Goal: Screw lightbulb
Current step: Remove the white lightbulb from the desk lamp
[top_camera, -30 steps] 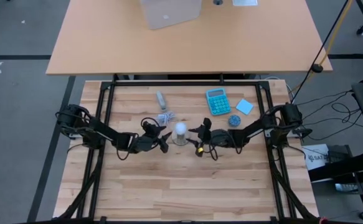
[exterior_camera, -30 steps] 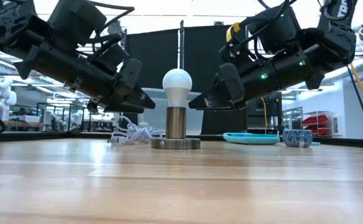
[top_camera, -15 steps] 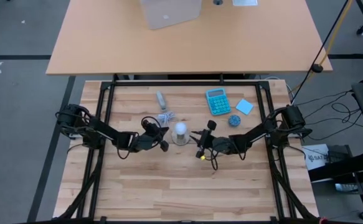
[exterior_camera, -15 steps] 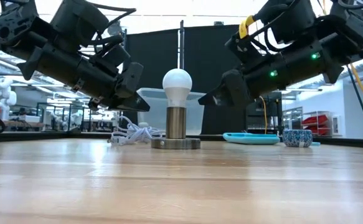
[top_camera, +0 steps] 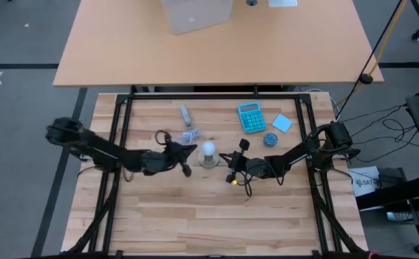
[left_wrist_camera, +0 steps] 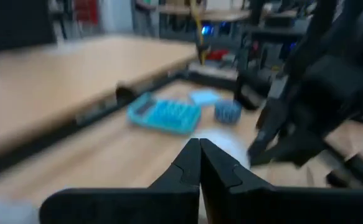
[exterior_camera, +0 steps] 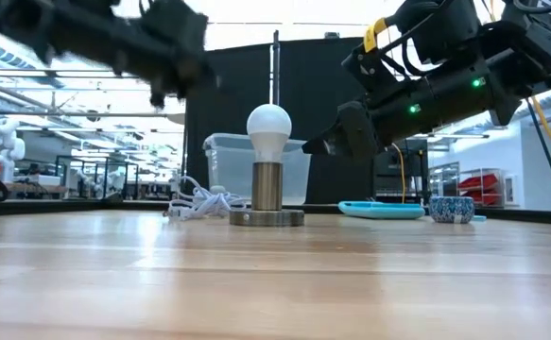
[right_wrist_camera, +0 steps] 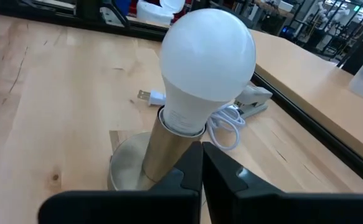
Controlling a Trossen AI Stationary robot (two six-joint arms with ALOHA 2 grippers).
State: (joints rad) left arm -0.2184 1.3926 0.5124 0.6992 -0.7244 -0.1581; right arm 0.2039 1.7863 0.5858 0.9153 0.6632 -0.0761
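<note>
The white lightbulb point(top_camera: 208, 150) stands upright with its screw end in a brass socket point(exterior_camera: 266, 185) on a round metal base point(exterior_camera: 266, 217) at mid-table. My left gripper point(top_camera: 187, 151) is shut just left of the bulb and raised above it; it shows blurred in the low view point(exterior_camera: 176, 61). My right gripper point(top_camera: 226, 158) is shut just right of the bulb, at about the height of the bulb's neck point(exterior_camera: 311, 147), with a small gap. In the right wrist view the bulb point(right_wrist_camera: 207, 53) stands beyond the shut fingertips point(right_wrist_camera: 201, 163). Neither touches it.
A white coiled cable point(top_camera: 192, 134) and a small grey stapler point(top_camera: 186, 115) lie behind the bulb. A teal calculator point(top_camera: 251, 117), a blue note point(top_camera: 282, 123) and a small blue bowl point(top_camera: 269, 139) sit at the far right. The near half of the table is bare wood.
Both grippers have shut on nothing. My left gripper has pulled away from the bulb and swung upward fast, blurring. My right gripper has stayed almost in place. The bulb has stayed upright in its socket.
</note>
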